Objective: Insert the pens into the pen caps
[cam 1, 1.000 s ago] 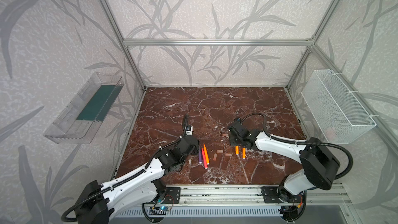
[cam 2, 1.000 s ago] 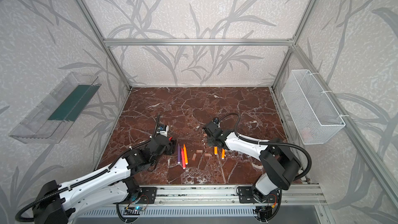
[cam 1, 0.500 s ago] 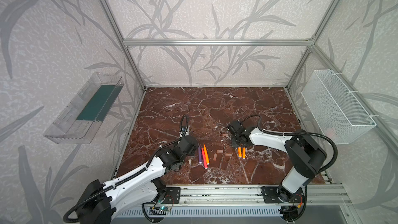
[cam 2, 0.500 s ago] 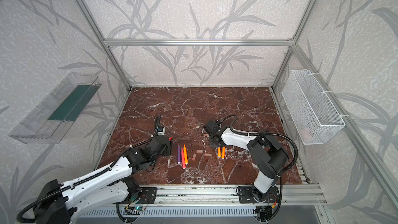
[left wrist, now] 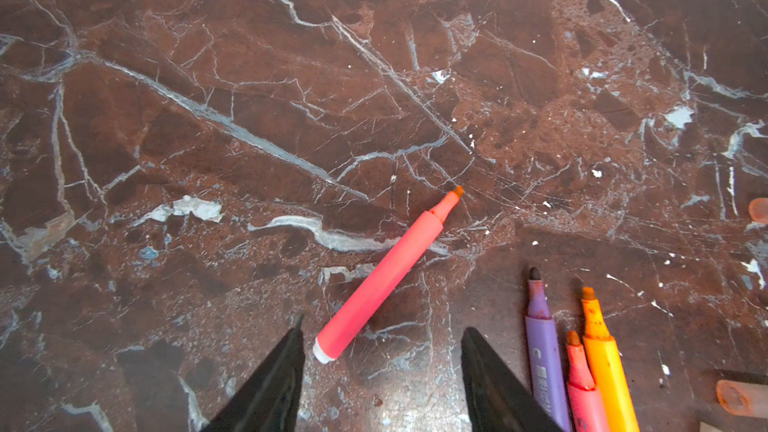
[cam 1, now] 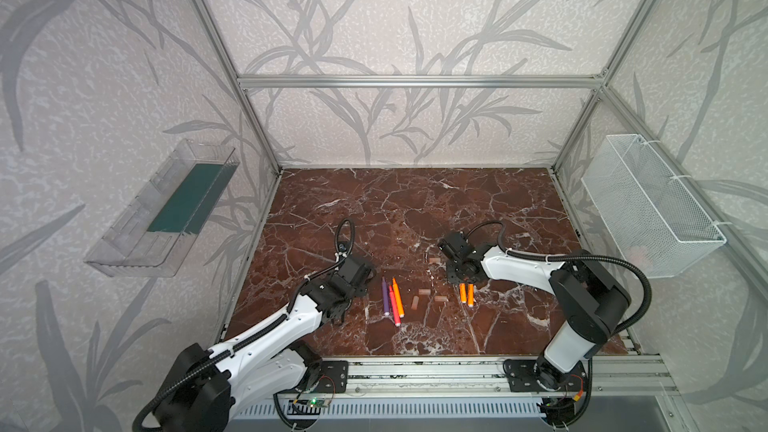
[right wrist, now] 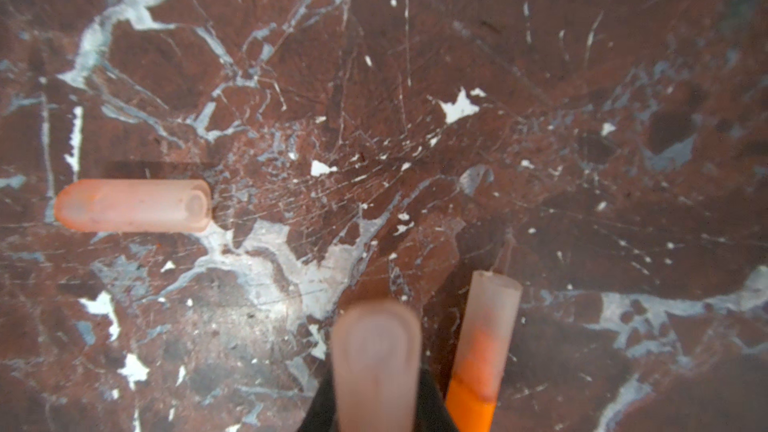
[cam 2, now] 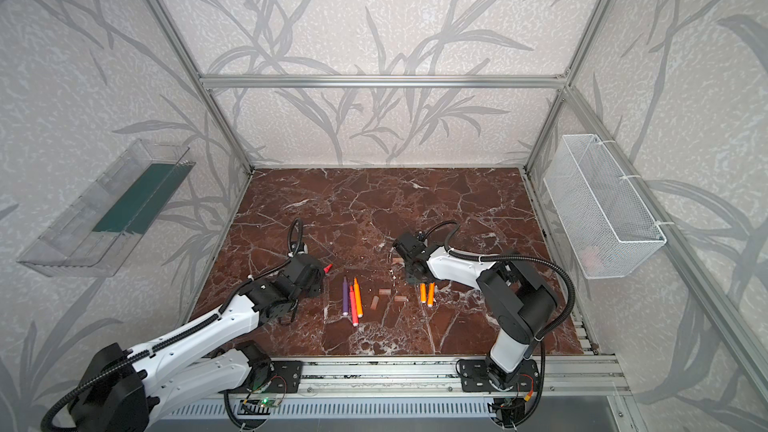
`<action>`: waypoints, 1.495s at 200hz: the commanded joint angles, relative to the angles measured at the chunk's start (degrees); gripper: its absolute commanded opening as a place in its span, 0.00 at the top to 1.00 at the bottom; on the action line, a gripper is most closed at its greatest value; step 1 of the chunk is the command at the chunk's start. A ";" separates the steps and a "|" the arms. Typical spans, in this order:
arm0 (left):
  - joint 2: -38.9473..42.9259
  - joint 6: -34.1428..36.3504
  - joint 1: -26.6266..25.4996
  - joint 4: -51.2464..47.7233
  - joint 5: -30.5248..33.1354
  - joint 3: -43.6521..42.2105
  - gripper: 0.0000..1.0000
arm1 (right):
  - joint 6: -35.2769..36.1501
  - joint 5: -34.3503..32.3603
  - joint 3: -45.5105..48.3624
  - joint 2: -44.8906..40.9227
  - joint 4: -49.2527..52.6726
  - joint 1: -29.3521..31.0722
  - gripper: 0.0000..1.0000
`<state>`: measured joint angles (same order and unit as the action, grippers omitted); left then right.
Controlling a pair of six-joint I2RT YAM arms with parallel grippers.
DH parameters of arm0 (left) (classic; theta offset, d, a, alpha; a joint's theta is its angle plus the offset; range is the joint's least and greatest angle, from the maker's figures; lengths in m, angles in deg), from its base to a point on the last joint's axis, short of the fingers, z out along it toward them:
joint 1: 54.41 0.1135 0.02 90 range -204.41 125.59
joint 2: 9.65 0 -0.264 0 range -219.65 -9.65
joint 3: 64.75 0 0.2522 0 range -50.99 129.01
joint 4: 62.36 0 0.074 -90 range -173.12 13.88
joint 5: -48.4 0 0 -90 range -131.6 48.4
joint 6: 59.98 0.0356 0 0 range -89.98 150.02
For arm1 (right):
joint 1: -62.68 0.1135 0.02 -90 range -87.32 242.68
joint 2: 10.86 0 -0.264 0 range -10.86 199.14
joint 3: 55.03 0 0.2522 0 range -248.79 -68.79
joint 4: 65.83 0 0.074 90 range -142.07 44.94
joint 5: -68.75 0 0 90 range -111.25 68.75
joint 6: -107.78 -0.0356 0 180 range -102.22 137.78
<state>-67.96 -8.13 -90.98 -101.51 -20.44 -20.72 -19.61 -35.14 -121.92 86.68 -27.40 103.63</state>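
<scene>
Pink-red pen (left wrist: 382,276): lies flat and uncapped on the marble table (left wrist: 291,97), right under my left arm. In a top view only its tip shows past the wrist.
Left gripper (left wrist: 384,324): jaws about half apart and holding nothing. The pen's whitish rear end sits between the fingertips, closer to one finger (left wrist: 291,359).
Long axis: runs away from the gripper with the tip farthest out, skewed off the forward line toward the row of three pens (left wrist: 542,351).
Nearer arm: the left, by far. The right arm is well apart, beyond that row and the loose caps (cam 1: 424,291).
Right gripper (right wrist: 376,405): jaws narrow, and I read them as pinching a capped orange pen (right wrist: 376,351). A second capped orange pen (right wrist: 486,326) lies just beside it, and one loose cap (right wrist: 133,205) lies off to the side.
Next move, my judgement: close on the rear end. Since the pen lies skewed in the gap, I expect it to swivel as the jaws meet, so I would square the wrist to it first.
Against a second ago: my right elbow has swung in toward the middle. The two orange pens were slightly apart and now lie side by side. The left arm has shifted a little to the left.
</scene>
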 commanded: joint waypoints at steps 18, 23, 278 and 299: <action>0.12 -0.96 1.12 -1.62 -0.70 1.03 0.39 | 0.43 -1.49 1.28 2.30 2.05 -0.61 0.76; 0.09 -0.89 1.31 -1.60 -0.82 1.05 0.40 | 0.43 -1.58 1.22 2.38 2.09 -0.61 0.76; -22.08 -1.93 4.63 1.80 -10.06 6.23 0.56 | 0.49 -3.75 3.20 -16.30 1.79 -0.76 0.66; -22.49 -2.06 4.62 3.01 -11.05 5.11 0.67 | 0.49 -3.68 3.04 -16.47 1.83 -0.78 0.66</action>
<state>-89.88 -9.64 -86.55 -99.28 -29.77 -14.39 -19.61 -37.76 -119.29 71.27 -26.26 103.02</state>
